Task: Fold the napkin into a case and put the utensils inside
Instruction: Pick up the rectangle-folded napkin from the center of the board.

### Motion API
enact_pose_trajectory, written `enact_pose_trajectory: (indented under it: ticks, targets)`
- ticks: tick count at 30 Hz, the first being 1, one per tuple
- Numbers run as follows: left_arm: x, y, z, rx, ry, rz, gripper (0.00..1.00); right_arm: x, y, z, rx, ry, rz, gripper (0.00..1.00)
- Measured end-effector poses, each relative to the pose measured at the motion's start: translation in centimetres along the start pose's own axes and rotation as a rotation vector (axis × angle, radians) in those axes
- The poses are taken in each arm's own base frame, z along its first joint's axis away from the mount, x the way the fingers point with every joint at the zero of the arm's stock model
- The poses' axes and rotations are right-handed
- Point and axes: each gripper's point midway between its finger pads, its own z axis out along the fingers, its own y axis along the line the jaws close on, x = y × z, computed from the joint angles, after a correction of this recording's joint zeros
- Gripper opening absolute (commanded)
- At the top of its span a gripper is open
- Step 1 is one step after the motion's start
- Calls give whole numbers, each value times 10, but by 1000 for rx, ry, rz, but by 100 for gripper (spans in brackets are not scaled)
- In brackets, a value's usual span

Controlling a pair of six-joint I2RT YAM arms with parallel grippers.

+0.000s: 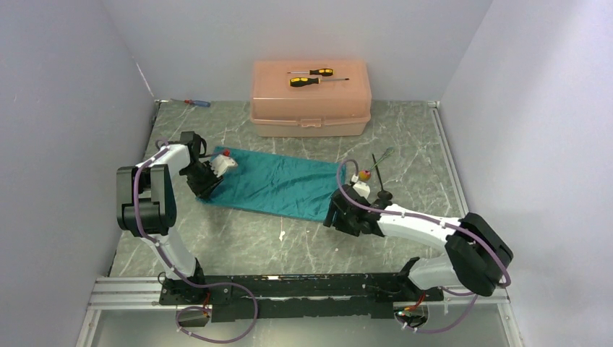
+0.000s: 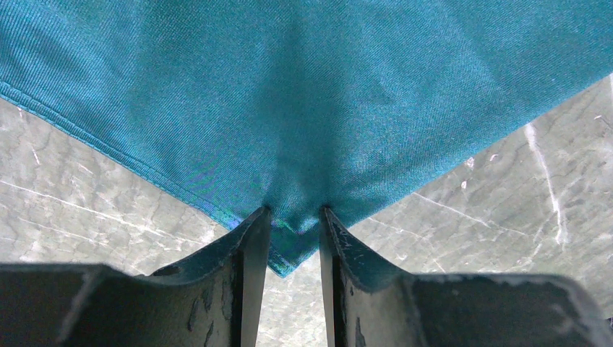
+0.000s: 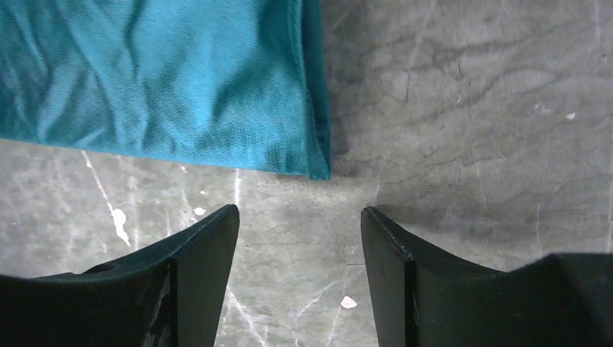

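Teal cloth with a faint sheen, the napkin point(image 1: 278, 186) lies spread as a long flat rectangle across the middle of the grey marbled table point(image 1: 238, 238), slanting from the far left down towards the near right. From above we see it mostly smooth. Our right wrist view shows soft creases near its right near corner point(image 3: 166, 79) and a doubled edge where one layer sits on another. In the left wrist view the weave is fine and ribbed, with a stitched hem along the border point(image 2: 303, 94), and the fabric gathers into a small pucker at one corner. That corner lies unpinched between the fingers of the left gripper point(image 2: 295, 217), which we see part open on the cloth at the napkin's left end point(image 1: 208, 189). The right gripper point(image 3: 300, 217) stands released, its two dark fingers apart over bare tabletop, with the napkin's right near corner just ahead of them and not touching either one. From above, that gripper point(image 1: 334, 215) sits just beside the cloth's near right corner. Beyond the napkin's right end, near the right arm, lie a thin fork point(image 1: 383, 155) with greenish tines and a slim black spoon point(image 1: 383, 194), both off the cloth. A peach plastic box point(image 1: 311, 97) stands at the far wall with two yellow-and-black screwdrivers point(image 1: 312, 76) on its lid, and a small red-and-blue screwdriver point(image 1: 196, 103) rests near the far left corner.
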Motion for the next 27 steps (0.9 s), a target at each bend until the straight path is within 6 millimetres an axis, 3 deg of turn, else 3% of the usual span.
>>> enact_pose_trajectory:
  ticks: [2,12,14,19,22,27]
  targets:
    - [0,0,0,0,0,0,37,8,-6,5,23,30,16,66]
    - [0,0,0,-1,0,0,38,-8,2,16,-17,8,152,54]
    - [0,0,0,-2,0,0,38,-11,1,17,-18,3,171,47]
    - [0,0,0,-1,0,-1,38,-13,-4,21,5,-1,188,15]
    - [0,1,0,-2,0,-2,38,-12,-9,23,27,2,193,2]
    - [0,0,0,0,-1,-4,38,-16,-16,22,49,-8,209,0]
